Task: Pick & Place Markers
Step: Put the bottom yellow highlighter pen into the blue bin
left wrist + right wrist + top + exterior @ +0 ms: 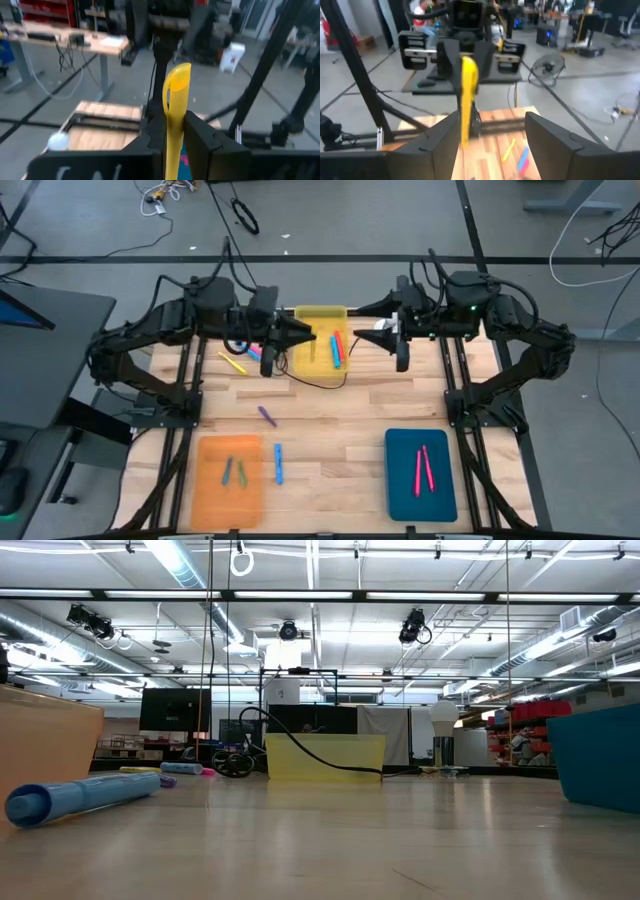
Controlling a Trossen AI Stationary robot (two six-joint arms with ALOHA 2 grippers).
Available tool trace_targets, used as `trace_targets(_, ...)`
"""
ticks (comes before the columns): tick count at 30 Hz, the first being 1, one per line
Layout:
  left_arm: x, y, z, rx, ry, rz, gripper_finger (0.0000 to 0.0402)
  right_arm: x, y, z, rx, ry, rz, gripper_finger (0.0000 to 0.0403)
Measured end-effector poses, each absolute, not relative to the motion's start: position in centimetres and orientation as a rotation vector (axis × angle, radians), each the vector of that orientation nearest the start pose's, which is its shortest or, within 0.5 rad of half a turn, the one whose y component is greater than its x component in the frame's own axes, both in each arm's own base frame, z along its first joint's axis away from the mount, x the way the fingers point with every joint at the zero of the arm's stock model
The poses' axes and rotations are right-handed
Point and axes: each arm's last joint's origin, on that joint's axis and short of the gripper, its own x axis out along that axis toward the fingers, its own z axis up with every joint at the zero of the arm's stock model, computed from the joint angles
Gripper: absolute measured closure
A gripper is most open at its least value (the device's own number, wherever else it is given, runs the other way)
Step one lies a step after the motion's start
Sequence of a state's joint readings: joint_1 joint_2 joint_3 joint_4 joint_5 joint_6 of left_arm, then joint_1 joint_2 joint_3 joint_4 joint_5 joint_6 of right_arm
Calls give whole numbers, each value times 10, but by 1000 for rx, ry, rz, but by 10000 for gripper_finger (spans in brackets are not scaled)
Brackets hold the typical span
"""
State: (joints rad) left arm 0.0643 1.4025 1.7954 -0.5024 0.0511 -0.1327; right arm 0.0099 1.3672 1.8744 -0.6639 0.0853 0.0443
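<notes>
Yellow marker (176, 120) is clamped upright betw the left gripper (300, 337) fingers (202, 142), held up in the air over the yellow tray (305, 358) at the bench's far edge, mid-width. Right wrist view shows the same marker in the left arm's jaws. Right gripper (362, 337) faces it from just across the tray, near but apart, fingers (547, 132) spread, nothing in them.

Other markers: two (blue, red) lie in the yellow tray (334, 348); a few more on bare wood (240, 360) just left of that tray, below the left arm. Purple marker (266, 415) alone near bench centre. Blue marker (279, 463) just beside the orange tray (210, 490) at the near-left corner; two green markers (234, 471) inside that tray. Two pink-red markers (423, 467) in the teal tray (400, 490) toward the near-right corner.

Thin black cable (320, 383) curls over the wood by the yellow tray's near side.
</notes>
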Motion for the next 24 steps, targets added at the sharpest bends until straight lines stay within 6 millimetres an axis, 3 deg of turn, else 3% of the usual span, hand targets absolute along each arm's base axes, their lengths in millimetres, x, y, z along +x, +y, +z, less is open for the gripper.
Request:
trace_targets(13, 283, 17, 519, -115, -100, 41, 356, 278, 14, 512, 40, 109, -28, 179)
trace_targets(24, 290, 11, 517, -95, -105, 18, 357, 303, 19, 503, 27, 88, -15, 179)
